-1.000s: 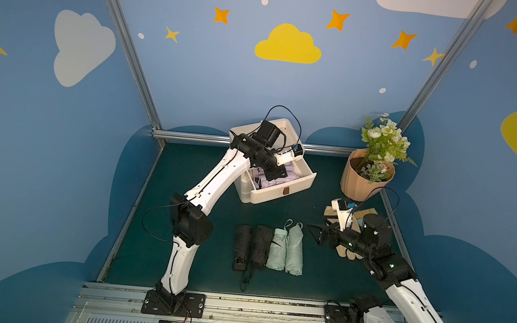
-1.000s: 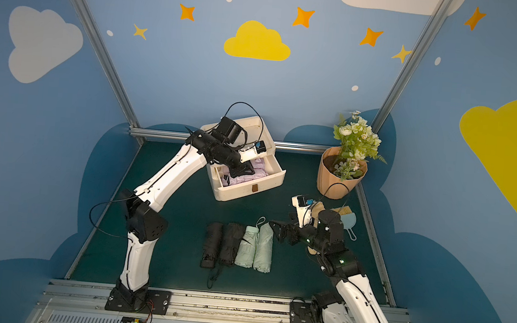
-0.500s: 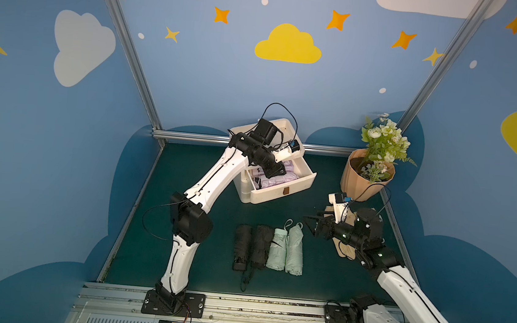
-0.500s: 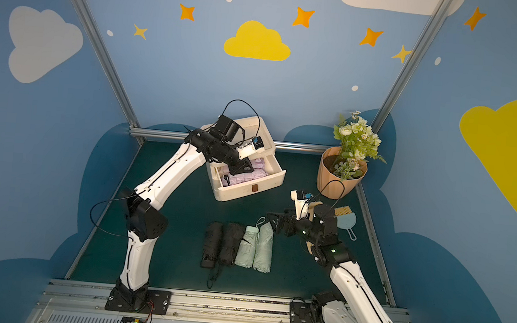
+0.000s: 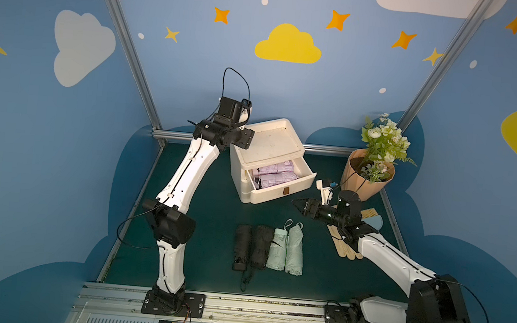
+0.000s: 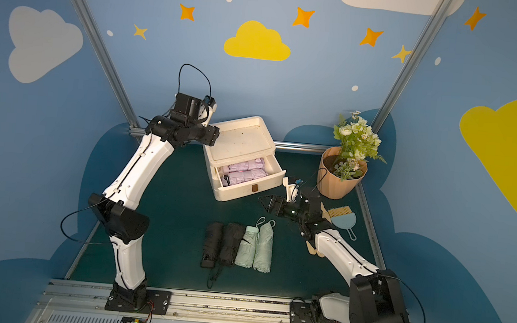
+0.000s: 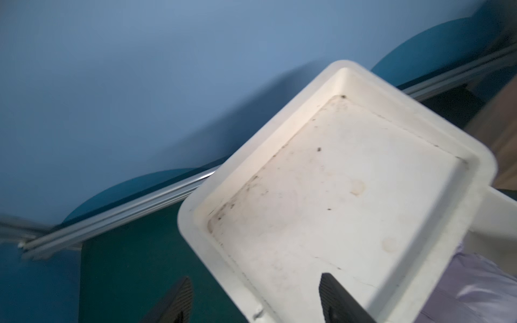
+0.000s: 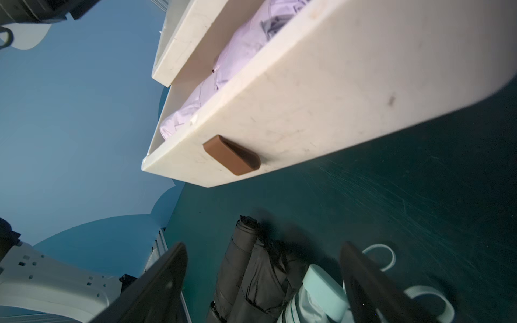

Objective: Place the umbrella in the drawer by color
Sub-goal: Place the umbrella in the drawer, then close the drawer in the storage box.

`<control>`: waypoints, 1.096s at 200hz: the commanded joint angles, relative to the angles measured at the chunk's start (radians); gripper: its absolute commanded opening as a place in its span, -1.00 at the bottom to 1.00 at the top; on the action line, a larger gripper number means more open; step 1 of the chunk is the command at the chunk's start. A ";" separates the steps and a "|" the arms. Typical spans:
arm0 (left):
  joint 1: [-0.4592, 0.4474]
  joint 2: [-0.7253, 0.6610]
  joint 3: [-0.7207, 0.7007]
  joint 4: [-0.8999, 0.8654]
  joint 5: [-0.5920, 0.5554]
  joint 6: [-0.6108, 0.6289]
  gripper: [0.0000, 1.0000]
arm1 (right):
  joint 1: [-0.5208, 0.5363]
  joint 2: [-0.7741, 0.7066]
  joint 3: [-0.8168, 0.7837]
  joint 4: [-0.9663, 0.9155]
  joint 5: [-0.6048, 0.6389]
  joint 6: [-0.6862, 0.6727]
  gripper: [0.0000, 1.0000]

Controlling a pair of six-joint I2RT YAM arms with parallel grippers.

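**Mint umbrellas (image 5: 286,251) next in line**

Folded, they lie beside black umbrellas (image 5: 250,244) on the mat (image 5: 206,228), long axes toward the drawer (image 5: 280,190). The nearer right gripper (image 5: 298,205), fingers parted and empty, hovers just past their strap ends. Lilac umbrellas (image 5: 275,175) fill the open drawer; the left gripper (image 7: 254,279), also parted, hangs at the cabinet (image 5: 268,144) edge.

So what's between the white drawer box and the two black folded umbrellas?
Just bare dark green mat separates white drawer box from black umbrellas, in both top views.
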 commanded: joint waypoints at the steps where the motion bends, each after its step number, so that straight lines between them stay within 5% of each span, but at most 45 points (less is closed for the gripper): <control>1: 0.026 0.035 -0.007 0.025 -0.041 -0.098 0.48 | 0.009 0.053 0.049 0.106 -0.038 0.035 0.69; 85: 0.030 0.142 0.012 0.002 -0.045 -0.132 0.09 | 0.027 0.232 0.137 0.197 -0.053 0.053 0.31; 139: 0.018 0.128 -0.048 0.023 -0.005 -0.124 -0.50 | 0.041 0.303 0.217 0.186 -0.042 0.036 0.29; 219: 0.012 0.080 -0.149 0.087 0.023 -0.117 -0.60 | 0.050 0.439 0.352 0.276 0.041 0.059 0.22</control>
